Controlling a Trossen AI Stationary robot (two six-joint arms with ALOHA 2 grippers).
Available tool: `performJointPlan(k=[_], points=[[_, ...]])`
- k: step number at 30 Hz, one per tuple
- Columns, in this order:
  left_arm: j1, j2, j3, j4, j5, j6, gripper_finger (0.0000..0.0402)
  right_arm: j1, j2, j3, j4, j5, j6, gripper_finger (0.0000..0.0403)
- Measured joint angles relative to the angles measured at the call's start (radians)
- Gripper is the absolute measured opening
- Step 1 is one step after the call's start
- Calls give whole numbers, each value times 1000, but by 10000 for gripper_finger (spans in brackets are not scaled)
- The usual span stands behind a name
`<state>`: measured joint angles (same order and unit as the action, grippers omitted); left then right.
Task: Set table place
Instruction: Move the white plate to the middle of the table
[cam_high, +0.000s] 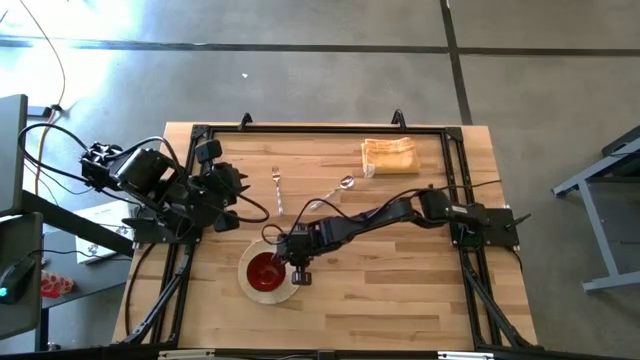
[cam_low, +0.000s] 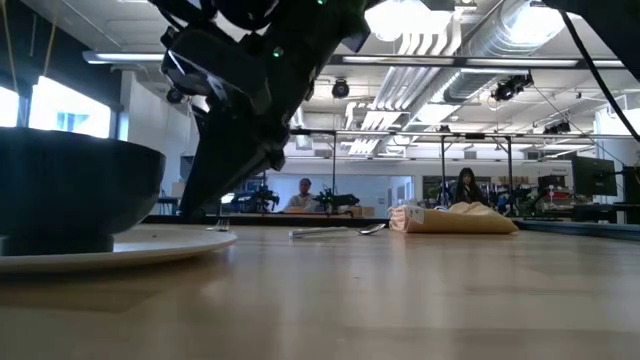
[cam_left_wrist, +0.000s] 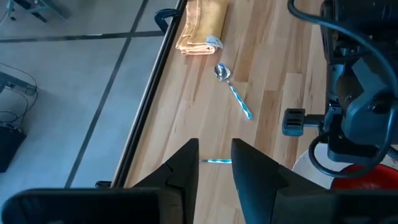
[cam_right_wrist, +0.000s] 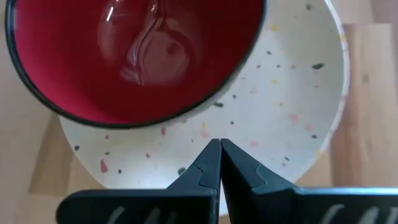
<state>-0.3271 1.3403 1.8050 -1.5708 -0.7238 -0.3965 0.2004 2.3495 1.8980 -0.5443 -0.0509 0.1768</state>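
Observation:
A glossy red bowl (cam_high: 263, 272) (cam_right_wrist: 137, 56) stands on the cream speckled plate (cam_high: 283, 294) (cam_right_wrist: 280, 112) near the table's front, left of centre. My right gripper (cam_high: 288, 262) (cam_right_wrist: 220, 149) is shut, slanting down over the plate's bare part beside the bowl. The fork (cam_high: 277, 188) and the spoon (cam_high: 337, 188) (cam_left_wrist: 231, 87) lie flat on the wood farther back. My left gripper (cam_high: 240, 190) (cam_left_wrist: 214, 158) hangs open above the table at the left, with nothing between its fingers. A stretch of the fork (cam_left_wrist: 216, 160) shows far below its gap. My right gripper's shut fingertips (cam_right_wrist: 211, 163) point down over the plate's speckled surface (cam_right_wrist: 224, 127) just beside the bowl's wall. Whether they touch the plate, I cannot tell.
A folded tan cloth (cam_high: 390, 155) (cam_left_wrist: 202, 28) lies at the table's far right. The black rail frame (cam_high: 330, 130) edges the top. Bare wood (cam_high: 400, 290) stretches right of the plate. The low view shows people in the room behind the table.

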Motion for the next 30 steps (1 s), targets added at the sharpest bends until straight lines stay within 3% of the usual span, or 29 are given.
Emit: performJointPlan(k=[30], points=[[0, 0, 0, 0, -3, 8, 83, -61, 10, -14, -166, 24, -2, 0]])
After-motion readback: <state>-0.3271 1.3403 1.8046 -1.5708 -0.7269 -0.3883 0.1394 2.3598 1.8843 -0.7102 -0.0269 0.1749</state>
